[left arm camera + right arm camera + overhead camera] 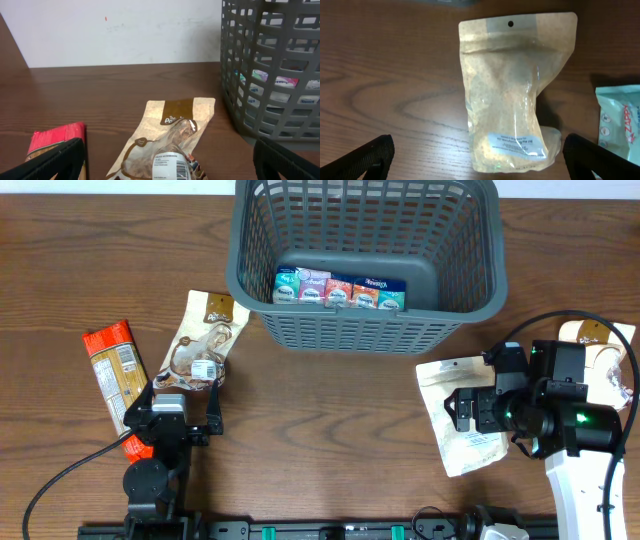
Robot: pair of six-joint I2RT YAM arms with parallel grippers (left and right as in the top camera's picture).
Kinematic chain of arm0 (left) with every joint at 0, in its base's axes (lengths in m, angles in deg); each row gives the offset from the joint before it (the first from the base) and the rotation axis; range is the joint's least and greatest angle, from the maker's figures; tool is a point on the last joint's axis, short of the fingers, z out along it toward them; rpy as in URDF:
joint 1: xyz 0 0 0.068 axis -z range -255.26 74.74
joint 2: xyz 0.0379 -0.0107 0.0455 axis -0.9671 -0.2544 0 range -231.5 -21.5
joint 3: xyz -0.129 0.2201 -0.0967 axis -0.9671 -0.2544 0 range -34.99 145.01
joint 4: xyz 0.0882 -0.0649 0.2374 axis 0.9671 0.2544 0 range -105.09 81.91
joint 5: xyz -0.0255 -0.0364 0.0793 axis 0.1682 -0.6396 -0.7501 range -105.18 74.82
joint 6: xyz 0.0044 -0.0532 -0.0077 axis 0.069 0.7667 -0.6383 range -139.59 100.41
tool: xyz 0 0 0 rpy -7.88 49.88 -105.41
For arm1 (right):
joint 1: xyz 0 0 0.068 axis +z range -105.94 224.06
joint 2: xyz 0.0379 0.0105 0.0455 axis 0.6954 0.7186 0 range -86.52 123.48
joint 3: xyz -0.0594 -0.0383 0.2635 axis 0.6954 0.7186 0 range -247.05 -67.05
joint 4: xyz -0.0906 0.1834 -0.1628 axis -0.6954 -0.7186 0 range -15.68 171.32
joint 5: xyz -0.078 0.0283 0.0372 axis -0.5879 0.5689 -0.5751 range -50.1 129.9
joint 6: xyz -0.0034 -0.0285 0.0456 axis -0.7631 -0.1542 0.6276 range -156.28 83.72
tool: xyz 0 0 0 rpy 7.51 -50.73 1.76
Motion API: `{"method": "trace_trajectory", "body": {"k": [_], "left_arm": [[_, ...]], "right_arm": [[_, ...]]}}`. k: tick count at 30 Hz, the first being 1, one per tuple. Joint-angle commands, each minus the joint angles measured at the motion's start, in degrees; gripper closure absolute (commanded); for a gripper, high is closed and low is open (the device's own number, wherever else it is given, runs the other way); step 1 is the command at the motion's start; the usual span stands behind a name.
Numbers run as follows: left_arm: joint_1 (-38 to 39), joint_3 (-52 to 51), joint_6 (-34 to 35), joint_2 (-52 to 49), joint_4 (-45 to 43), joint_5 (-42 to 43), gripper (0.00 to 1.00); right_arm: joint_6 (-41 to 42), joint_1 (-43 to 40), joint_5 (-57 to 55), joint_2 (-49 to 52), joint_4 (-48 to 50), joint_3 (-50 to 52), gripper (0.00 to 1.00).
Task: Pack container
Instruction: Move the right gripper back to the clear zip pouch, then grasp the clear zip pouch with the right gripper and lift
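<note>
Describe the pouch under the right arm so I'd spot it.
Find the big grey basket. Off its near right corner lies a pale kraft pouch, partly under the right gripper. Unlike the teal printed packet beside it, it is plain, with a round hang hole and white label.

**MID-BENCH CLEAR, BOTH SIDES CLUTTERED**

Bench (330, 420) centre, near side of basket (365, 330): bare wood, wide lane left-right. Basket open on top; far part of its floor free, row of small packets (340, 291) lines the near wall inside. Tall slotted walls bar a low approach. Left: brown pouch (200, 340) lies ahead of spread left fingers (55, 161), red packet (113, 365) just left of it; narrow gap betw. pouch & basket corner. Right: kraft pouch (505, 95) under wide-apart right fingers (360, 159), teal packet (620, 122) close beside it; light pouch (590, 332) at right edge, partly under the arm.
</note>
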Motion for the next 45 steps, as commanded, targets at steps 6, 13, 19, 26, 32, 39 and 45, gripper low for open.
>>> {"method": "trace_trajectory", "body": {"k": [6,13,19,26,32,39,45], "left_arm": [[0.2,-0.9,0.3,0.0,2.2,-0.3,0.01],[0.1,-0.9,0.3,0.0,2.2,-0.3,0.01],[0.1,-0.9,0.3,0.0,2.2,-0.3,0.01],[0.1,-0.9,0.3,0.0,2.2,-0.4,0.01],[0.1,-0.9,0.3,0.0,2.2,-0.6,0.01],[0.1,-0.9,0.3,0.0,2.2,-0.6,0.01],[0.1,-0.9,0.3,0.0,2.2,-0.6,0.01]], "right_arm": [[-6.4,-0.2,-1.4,2.1,0.5,0.2,0.01],[-7.9,-0.3,-7.9,9.4,3.5,0.2,0.01],[-7.8,-0.3,-7.6,15.8,8.7,0.2,0.01],[-7.8,-0.3,-7.3,21.4,10.6,0.2,0.01],[-8.1,-1.0,-7.2,22.8,13.5,1.9,0.01],[-8.3,-2.4,-7.2,22.9,17.9,6.5,0.01],[-8.3,-2.5,-6.1,23.0,20.9,8.4,0.01]]}}
